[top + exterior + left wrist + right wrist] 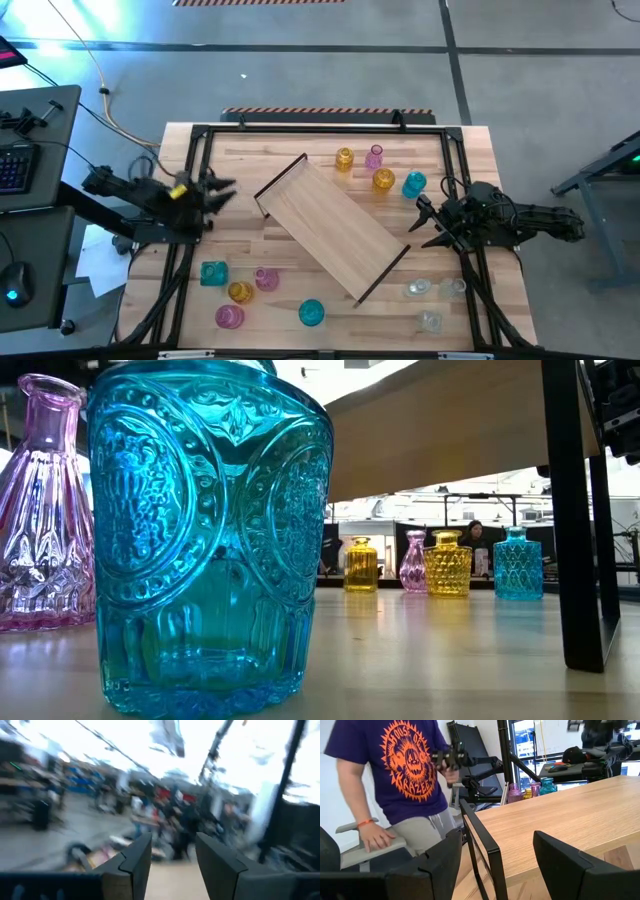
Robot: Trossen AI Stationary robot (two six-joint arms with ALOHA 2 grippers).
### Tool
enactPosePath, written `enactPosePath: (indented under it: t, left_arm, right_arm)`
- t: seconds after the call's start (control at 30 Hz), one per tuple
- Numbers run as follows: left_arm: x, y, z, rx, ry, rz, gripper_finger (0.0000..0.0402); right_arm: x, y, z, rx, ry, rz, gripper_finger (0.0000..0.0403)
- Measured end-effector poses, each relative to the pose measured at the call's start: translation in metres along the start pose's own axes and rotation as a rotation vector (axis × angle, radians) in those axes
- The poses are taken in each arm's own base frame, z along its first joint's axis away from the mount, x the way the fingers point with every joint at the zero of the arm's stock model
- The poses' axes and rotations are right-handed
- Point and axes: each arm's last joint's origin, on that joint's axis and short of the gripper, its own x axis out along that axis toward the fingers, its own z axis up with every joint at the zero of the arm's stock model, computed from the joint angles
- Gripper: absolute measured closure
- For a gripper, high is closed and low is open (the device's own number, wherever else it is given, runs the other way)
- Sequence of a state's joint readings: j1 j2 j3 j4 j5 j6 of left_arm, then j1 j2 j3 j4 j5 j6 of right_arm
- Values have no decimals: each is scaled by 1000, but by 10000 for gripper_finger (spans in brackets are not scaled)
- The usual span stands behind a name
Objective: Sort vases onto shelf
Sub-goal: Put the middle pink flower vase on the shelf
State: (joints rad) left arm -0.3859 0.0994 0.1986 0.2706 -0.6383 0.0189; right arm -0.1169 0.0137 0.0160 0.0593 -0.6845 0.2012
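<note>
Both grippers are hanging empty with fingers parted: the left gripper (228, 192) just off the shelf's (330, 225) left end, the right gripper (425, 222) off its right side, spread wide. That long pale wooden board with thin dark end pieces is standing diagonally, raised above the striped tabletop (300, 150). Small ribbed and embossed glass vases are standing around it, none on it: a teal vase (205, 535) and a pink vase (45, 505) at its near-left, a yellow vase (344, 159) beyond it, clear vases (430, 290) at its near-right.

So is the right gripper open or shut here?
Open: the right gripper shows a wide gap between its fingers, nothing held, facing the shelf.
</note>
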Motion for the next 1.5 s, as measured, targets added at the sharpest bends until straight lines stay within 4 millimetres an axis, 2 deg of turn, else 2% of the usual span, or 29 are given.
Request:
enactPosePath:
  t: [0.2, 0.33, 0.43, 0.57, 0.67, 0.77, 1.0, 1.13, 1.27, 1.5]
  left_arm:
    - [2, 7, 42, 163, -31, 282, 259]
    - [4, 8, 63, 160, -24, 427, 259]
    - [8, 6, 75, 183, -17, 453, 259]
    - [21, -3, 86, 340, 29, 449, 259]
    - [33, -13, 86, 448, 78, 438, 259]
    - [45, -22, 76, 492, 119, 415, 259]
    - [70, -46, 50, 469, 143, 155, 259]
    - [83, -52, 52, 443, 68, 268, 259]
    - [91, -53, 56, 460, -2, 303, 259]
    - [96, -45, 56, 568, 18, 417, 259]
  right_arm:
    - [0, 0, 0, 0, 0, 0, 174]
    - [0, 0, 0, 1, 1, 0, 174]
    - [0, 0, 0, 1, 1, 0, 174]
    - [0, 0, 0, 2, 2, 0, 174]
    - [0, 0, 0, 2, 2, 0, 174]
    - [0, 0, 0, 2, 2, 0, 174]
    - [0, 0, 0, 2, 2, 0, 174]
    - [0, 0, 0, 2, 2, 0, 174]
    - [0, 0, 0, 2, 2, 0, 174]
    - [0, 0, 0, 2, 2, 0, 174]
